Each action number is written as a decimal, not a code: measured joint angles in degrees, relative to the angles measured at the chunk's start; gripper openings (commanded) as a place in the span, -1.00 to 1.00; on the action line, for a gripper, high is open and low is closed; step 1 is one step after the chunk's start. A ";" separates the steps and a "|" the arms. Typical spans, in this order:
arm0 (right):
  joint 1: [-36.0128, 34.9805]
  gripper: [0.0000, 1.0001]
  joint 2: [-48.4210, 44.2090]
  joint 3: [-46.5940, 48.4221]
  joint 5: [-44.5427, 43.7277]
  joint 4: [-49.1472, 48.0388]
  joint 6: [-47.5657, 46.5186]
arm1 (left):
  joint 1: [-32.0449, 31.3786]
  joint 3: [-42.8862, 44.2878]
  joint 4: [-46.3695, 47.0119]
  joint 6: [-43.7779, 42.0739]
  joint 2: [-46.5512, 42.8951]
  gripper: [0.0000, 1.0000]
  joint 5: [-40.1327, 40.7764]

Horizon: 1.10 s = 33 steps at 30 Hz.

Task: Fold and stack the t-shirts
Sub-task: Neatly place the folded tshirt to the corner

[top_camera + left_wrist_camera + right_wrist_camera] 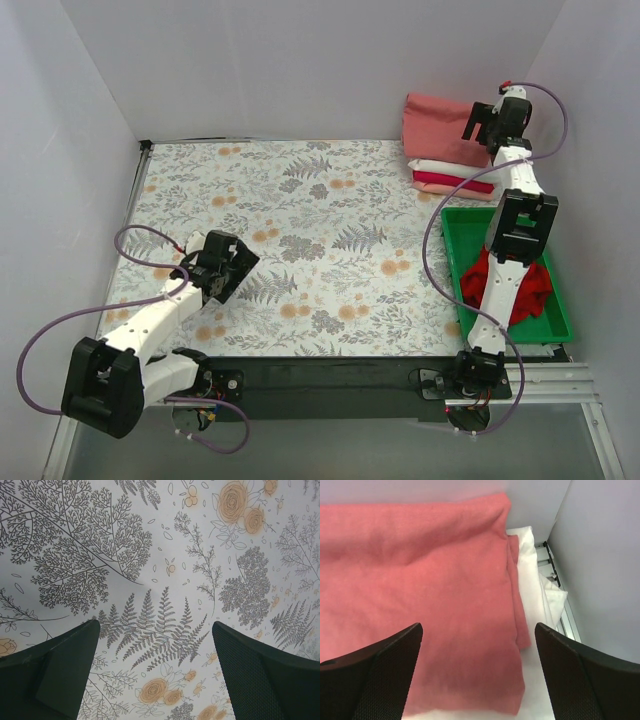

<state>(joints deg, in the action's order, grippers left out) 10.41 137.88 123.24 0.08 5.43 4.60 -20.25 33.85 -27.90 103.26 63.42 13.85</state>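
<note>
Salmon-red t-shirt [420, 565] is sitting atop the far-right stack [450, 181]; you're hovering your right gripper [477, 627] spread over it, left gripper [155, 625] spread above the table [165, 540]

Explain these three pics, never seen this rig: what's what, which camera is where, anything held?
Two small robot arms are bolted at the table's near edge. The wide picture comes from a fixed camera above and behind them; the other two from a camera on each wrist, its dark fingers showing. The left tool hangs open over the bare flowered table. The right tool is open above a stack of folded shirts, a salmon one on top. A green tray holds a crumpled red shirt. Nothing is held.
</note>
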 measured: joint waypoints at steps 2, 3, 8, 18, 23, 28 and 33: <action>-0.26 0.97 -2.82 -2.64 0.11 -0.11 0.00 | -0.02 0.31 -0.15 -0.35 -0.50 0.91 0.20; -0.44 0.97 -4.52 -4.26 0.11 -0.15 -0.07 | -0.02 0.52 -0.33 -0.57 -0.98 0.91 0.33; -2.34 0.97 -15.52 -14.82 0.11 -1.36 -0.26 | -0.13 1.73 -1.14 -1.64 -5.57 0.91 0.90; -10.60 0.97 -46.60 -50.47 -4.55 -9.01 1.18 | -0.13 7.08 -0.07 -2.60 -14.36 0.92 3.78; -12.83 0.97 -62.05 -66.40 -7.21 -10.86 3.39 | -0.13 9.62 0.04 -4.11 -14.53 0.92 5.07; -13.00 0.97 -72.89 -76.15 -8.63 -12.83 6.10 | -0.13 10.14 -0.52 -4.87 -15.32 0.92 5.29; -12.22 0.97 -72.72 -76.37 -7.32 -15.72 8.63 | -0.13 9.57 -0.37 -4.90 -17.49 0.92 5.29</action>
<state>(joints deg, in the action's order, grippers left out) -1.80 65.17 46.87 -7.25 -10.28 13.23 -20.38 43.42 -28.27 98.37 45.93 19.14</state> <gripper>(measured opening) 0.983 0.957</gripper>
